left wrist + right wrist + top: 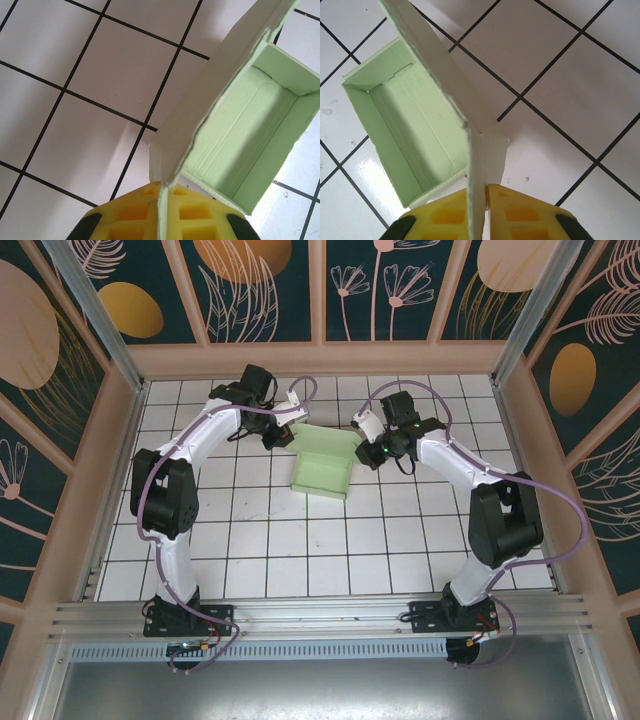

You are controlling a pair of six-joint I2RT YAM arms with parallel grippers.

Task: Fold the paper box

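Observation:
The paper box (325, 468) is pale mint-green card, a shallow open tray standing on the white tiled table between the two arms. From its far side a long flap rises. My left gripper (289, 436) is at the flap's left end. In the left wrist view its yellow pads (132, 207) are shut on the thin card edge, with the box's open inside (250, 130) just beyond. My right gripper (366, 448) is at the flap's right end. Its pads (520, 210) stand slightly open around the card there, the box interior (405, 125) lying to the left.
The white tiled floor (300, 550) is ringed by low tan walls (320, 360) at the back and sides. An aluminium rail (320, 615) carrying both arm bases crosses the near edge. Open tiles lie in front of the box.

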